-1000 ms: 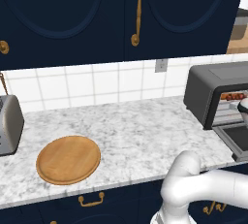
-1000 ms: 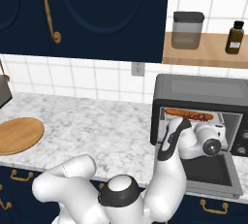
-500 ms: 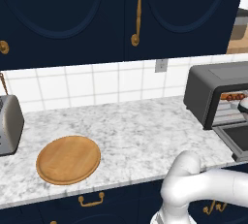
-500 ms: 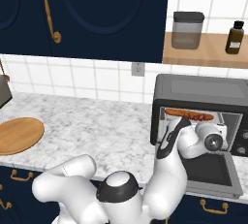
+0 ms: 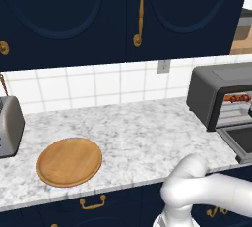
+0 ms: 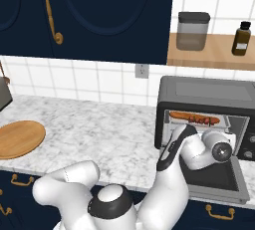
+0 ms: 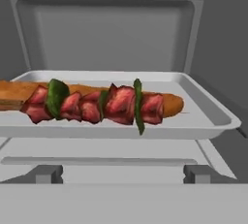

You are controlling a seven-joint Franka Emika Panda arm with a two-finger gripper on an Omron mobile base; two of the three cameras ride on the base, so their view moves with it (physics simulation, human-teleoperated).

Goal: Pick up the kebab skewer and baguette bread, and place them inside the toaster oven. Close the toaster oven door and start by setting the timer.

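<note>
The toaster oven [image 6: 204,89] stands at the counter's right end with its door [image 6: 219,179] folded down flat. Inside it, on a pale tray [image 7: 208,111], lies the baguette bread [image 7: 172,104]. The kebab skewer [image 7: 97,104], red meat chunks with green slices, rests along the loaf's front. Both also appear in the right base view, the baguette bread [image 6: 180,116] and the kebab skewer [image 6: 205,120] lying side by side. My gripper [image 6: 216,140] hovers above the lowered door, facing the oven mouth, apart from the food. Its fingers are open.
A round wooden board [image 5: 69,162] lies on the marble counter at the left, beside a silver pop-up toaster [image 5: 7,127]. A jar [image 6: 193,31] and a brown bottle [image 6: 241,39] stand on the shelf above the oven. Dark blue cabinets hang overhead.
My hand has sunk a little in front of the oven mouth. The skewer and loaf lie still on the tray.
</note>
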